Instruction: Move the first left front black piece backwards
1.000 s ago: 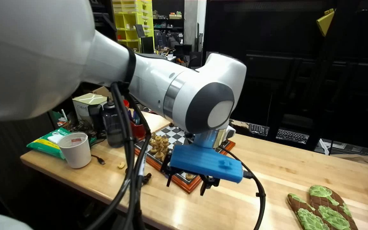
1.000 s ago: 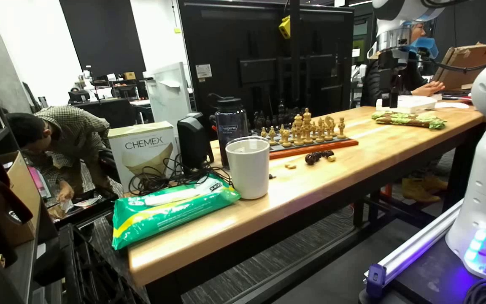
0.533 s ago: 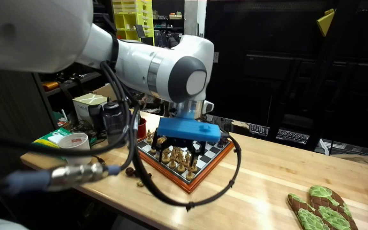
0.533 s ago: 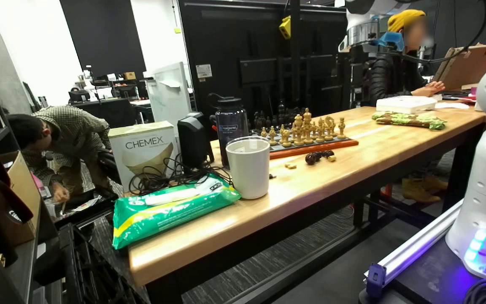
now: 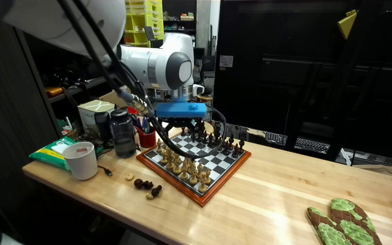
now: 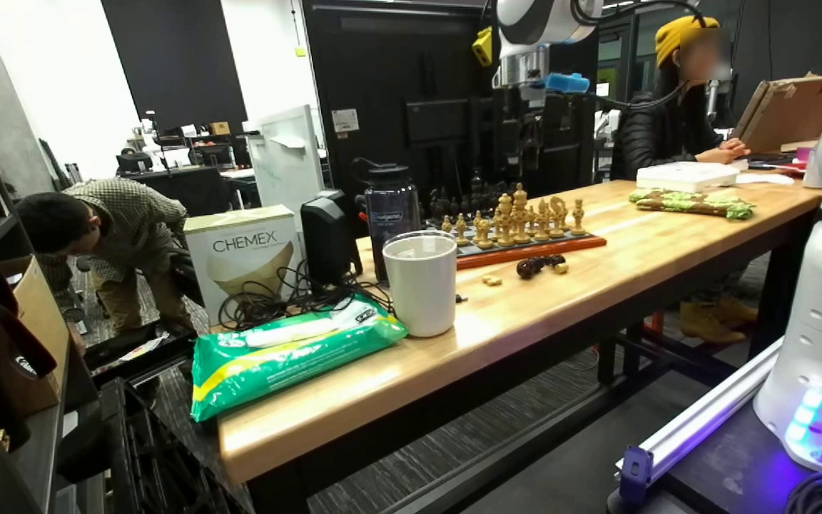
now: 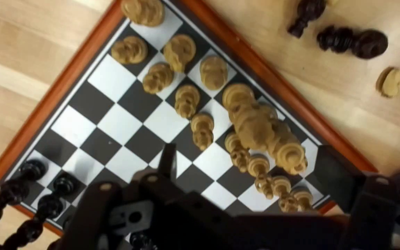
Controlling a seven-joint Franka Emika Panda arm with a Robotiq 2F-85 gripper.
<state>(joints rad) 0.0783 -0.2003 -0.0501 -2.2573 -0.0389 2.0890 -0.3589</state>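
Note:
Several black chess pieces [image 5: 230, 144] stand in rows along the far side of the chessboard [image 5: 213, 197]. A few of these black pieces [image 7: 49, 205] show at the lower left in the wrist view, partly hidden by the gripper. Which one is the left front piece I cannot tell. My gripper [image 5: 181, 133] is above the board at its far left part, with a cable hanging in front of some black pieces. In the wrist view the gripper [image 7: 252, 166] has its fingers wide apart, empty, above the board. The gripper also shows high over the board in an exterior view [image 6: 521, 153].
Tan pieces [image 5: 177, 166] stand along the near side of the board. Loose dark pieces [image 5: 143, 184] lie on the table before it. A red pen cup [image 5: 147, 139], a bottle [image 5: 123, 134] and a white cup [image 5: 82, 163] stand left. An oven mitt [image 5: 347, 223] lies right.
The arm has moved left and away in an exterior view, from near the board's front corner to over its far left part. The pieces on the board look unmoved.

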